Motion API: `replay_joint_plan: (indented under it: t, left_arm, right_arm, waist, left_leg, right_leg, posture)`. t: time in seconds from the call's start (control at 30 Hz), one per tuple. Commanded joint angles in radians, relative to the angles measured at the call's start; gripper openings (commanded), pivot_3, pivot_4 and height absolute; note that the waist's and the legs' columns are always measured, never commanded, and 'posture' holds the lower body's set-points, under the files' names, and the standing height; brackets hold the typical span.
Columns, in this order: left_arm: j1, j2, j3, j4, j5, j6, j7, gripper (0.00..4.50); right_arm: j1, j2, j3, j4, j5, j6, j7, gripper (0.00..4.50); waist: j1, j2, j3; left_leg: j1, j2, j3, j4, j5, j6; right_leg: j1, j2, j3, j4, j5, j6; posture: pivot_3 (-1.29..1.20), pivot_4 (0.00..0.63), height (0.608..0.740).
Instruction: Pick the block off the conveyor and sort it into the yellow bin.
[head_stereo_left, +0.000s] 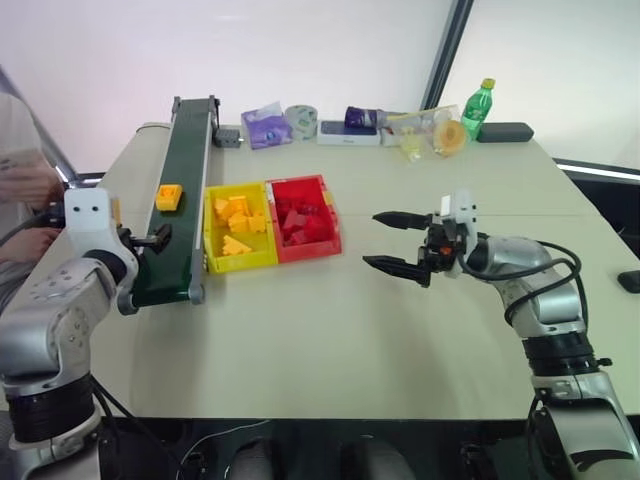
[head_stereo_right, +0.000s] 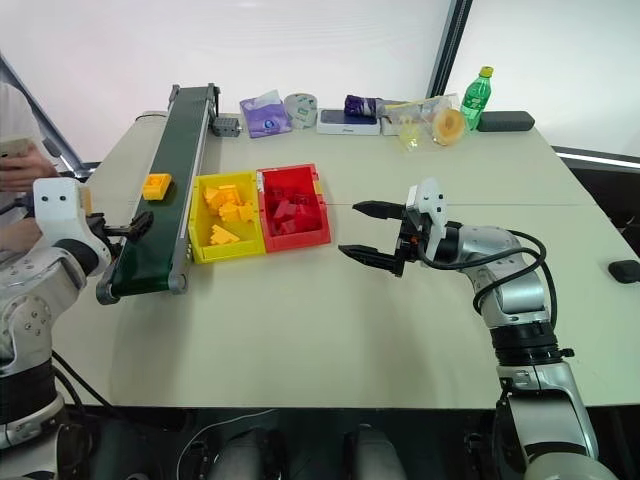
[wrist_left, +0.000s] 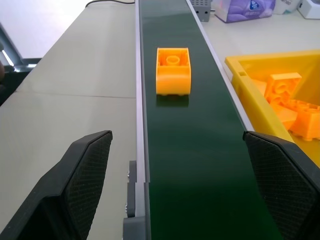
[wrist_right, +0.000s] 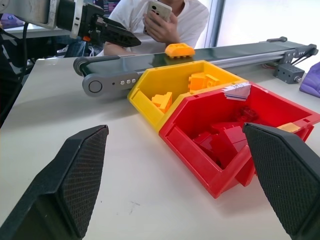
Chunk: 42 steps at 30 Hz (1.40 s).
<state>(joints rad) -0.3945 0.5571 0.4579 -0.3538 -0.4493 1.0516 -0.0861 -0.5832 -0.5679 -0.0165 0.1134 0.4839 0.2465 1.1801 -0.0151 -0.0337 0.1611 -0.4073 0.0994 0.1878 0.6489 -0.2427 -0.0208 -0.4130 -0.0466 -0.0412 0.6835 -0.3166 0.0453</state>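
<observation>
An orange-yellow block (head_stereo_left: 169, 196) lies on the dark green conveyor (head_stereo_left: 186, 150), about halfway along the belt. My left gripper (wrist_left: 177, 135) is open at the belt's near end, with one finger over the belt and the other off its left edge; the block (wrist_left: 173, 70) is a short way beyond it. The yellow bin (head_stereo_left: 242, 261) stands right beside the conveyor and holds several yellow blocks. My right gripper (head_stereo_left: 372, 240) hovers open and empty over the table, pointing towards the bins from the right.
A red bin (head_stereo_left: 310, 246) with red blocks touches the yellow bin's right side. A purple pack (head_stereo_left: 266, 126), a tape roll (head_stereo_left: 301, 120), bags and a green bottle (head_stereo_left: 477, 108) line the table's far edge. A person (wrist_right: 160, 15) with a phone sits beyond the conveyor's left side.
</observation>
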Motion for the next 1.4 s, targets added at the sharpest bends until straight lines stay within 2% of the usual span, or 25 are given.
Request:
replay_joint_plan:
  t: [0.03, 0.1, 0.17, 0.27, 0.47, 0.63, 0.73, 0.77, 0.87, 0.9, 1.1, 1.23, 1.4]
  left_arm:
    - [-0.019, 0.001, 0.003, -0.007, 0.006, -0.019, -0.004, 4.42]
    - [-0.031, -0.011, 0.007, 0.002, -0.005, 0.007, -0.001, 4.42]
    - [-0.032, 0.029, -0.034, 0.014, 0.006, 0.052, -0.021, 4.42]
    - [-0.074, 0.026, -0.013, 0.027, -0.032, 0.139, -0.028, 4.42]
    - [-0.092, 0.054, -0.056, 0.061, 0.000, 0.140, -0.046, 4.42]
    - [-0.090, 0.032, -0.068, 0.048, -0.001, 0.152, -0.046, 4.42]
    - [-0.079, 0.032, -0.067, 0.039, 0.003, 0.156, -0.049, 3.58]
    - [-0.082, 0.024, -0.057, 0.037, 0.004, 0.156, -0.042, 3.18]
    - [-0.090, 0.018, -0.044, 0.035, 0.004, 0.161, -0.037, 1.56]
    - [-0.090, 0.019, -0.043, 0.034, 0.004, 0.162, -0.039, 1.29]
    - [-0.142, -0.005, -0.038, -0.005, -0.025, 0.129, -0.052, 1.33]
    - [-0.196, -0.050, -0.095, -0.049, -0.061, 0.083, -0.094, 1.33]
    - [-0.224, -0.110, -0.192, 0.041, 0.013, 0.009, -0.060, 1.33]
  right_arm:
    - [0.006, -0.014, -0.029, -0.048, 0.008, -0.014, -0.003, 4.50]
    - [0.008, -0.014, -0.028, -0.050, 0.008, -0.014, -0.004, 4.50]
    - [0.008, -0.014, -0.027, -0.052, 0.007, -0.015, -0.006, 4.50]
    - [0.007, -0.014, -0.027, -0.055, 0.008, -0.013, -0.009, 4.50]
    - [0.015, -0.015, -0.027, -0.067, 0.009, -0.008, -0.014, 4.50]
    - [0.019, -0.020, -0.031, -0.070, 0.009, -0.005, -0.017, 4.50]
    - [0.022, -0.022, -0.032, -0.073, 0.011, -0.004, -0.019, 4.50]
    - [0.023, -0.022, -0.032, -0.074, 0.011, -0.003, -0.020, 4.50]
    - [0.026, -0.024, -0.033, -0.076, 0.011, -0.003, -0.021, 4.50]
    - [0.026, -0.024, -0.033, -0.075, 0.011, -0.003, -0.021, 4.50]
    - [0.021, -0.025, -0.033, -0.066, 0.009, -0.007, -0.019, 4.50]
    - [0.018, -0.025, -0.034, -0.065, 0.011, -0.006, -0.019, 4.50]
    - [0.015, -0.023, -0.034, -0.060, 0.006, -0.010, -0.026, 4.50]
  waist:
    - [0.000, 0.000, 0.000]
    - [0.001, 0.000, 0.000]
    - [0.001, 0.000, 0.000]
    - [0.000, 0.000, 0.000]
    - [0.000, 0.000, 0.000]
    - [0.000, 0.000, 0.000]
    - [0.000, 0.000, 0.000]
    - [0.000, 0.000, 0.000]
    - [0.000, 0.000, 0.000]
    - [0.000, 0.000, 0.000]
    - [0.002, 0.000, 0.000]
    - [0.004, 0.000, 0.000]
    - [-0.001, 0.000, 0.000]
  left_leg:
    - [0.000, 0.000, 0.000, 0.000, 0.000, 0.000]
    - [0.000, 0.000, 0.000, 0.000, 0.000, 0.000]
    - [0.000, 0.000, 0.000, 0.000, 0.000, 0.000]
    - [0.000, 0.000, 0.000, 0.000, 0.000, 0.000]
    - [0.000, 0.000, 0.000, 0.000, 0.000, 0.000]
    - [0.000, 0.000, 0.000, 0.000, 0.000, 0.000]
    - [0.000, 0.000, 0.000, 0.000, 0.000, 0.000]
    - [0.000, 0.000, 0.000, 0.000, 0.000, 0.000]
    - [0.000, 0.000, 0.000, 0.000, 0.000, 0.000]
    - [0.000, 0.000, 0.000, 0.000, 0.000, 0.000]
    - [0.000, 0.000, 0.000, 0.000, 0.000, 0.000]
    - [0.000, 0.000, 0.000, 0.001, 0.000, 0.000]
    - [0.000, -0.001, 0.000, 0.001, 0.000, 0.000]
  right_leg:
    - [0.000, 0.000, 0.000, 0.000, 0.000, 0.000]
    - [0.000, 0.000, 0.000, 0.000, 0.000, 0.000]
    - [0.000, 0.000, 0.000, 0.000, 0.000, 0.000]
    - [0.000, 0.000, 0.000, 0.000, 0.000, 0.000]
    - [0.000, 0.000, 0.000, 0.000, 0.000, 0.000]
    - [0.000, 0.000, 0.000, 0.000, 0.000, 0.000]
    - [0.000, 0.000, 0.000, 0.000, 0.000, 0.000]
    - [0.000, 0.000, 0.000, 0.000, 0.000, 0.000]
    - [0.000, 0.000, 0.000, 0.000, 0.000, 0.000]
    - [0.000, 0.000, 0.000, 0.000, 0.000, 0.000]
    - [0.000, 0.000, 0.000, 0.000, 0.000, 0.000]
    - [0.000, 0.000, 0.000, 0.000, 0.000, 0.000]
    - [0.000, 0.001, 0.000, 0.000, 0.000, 0.000]
  posture:
    - [0.00, 0.150, 0.740]
    - [0.00, 0.150, 0.740]
    - [0.00, 0.150, 0.740]
    - [0.00, 0.150, 0.740]
    - [0.00, 0.150, 0.740]
    - [0.00, 0.150, 0.740]
    - [0.00, 0.150, 0.740]
    - [0.00, 0.150, 0.740]
    - [0.00, 0.150, 0.740]
    - [0.00, 0.150, 0.740]
    - [0.00, 0.150, 0.740]
    - [0.00, 0.150, 0.740]
    - [0.00, 0.150, 0.740]
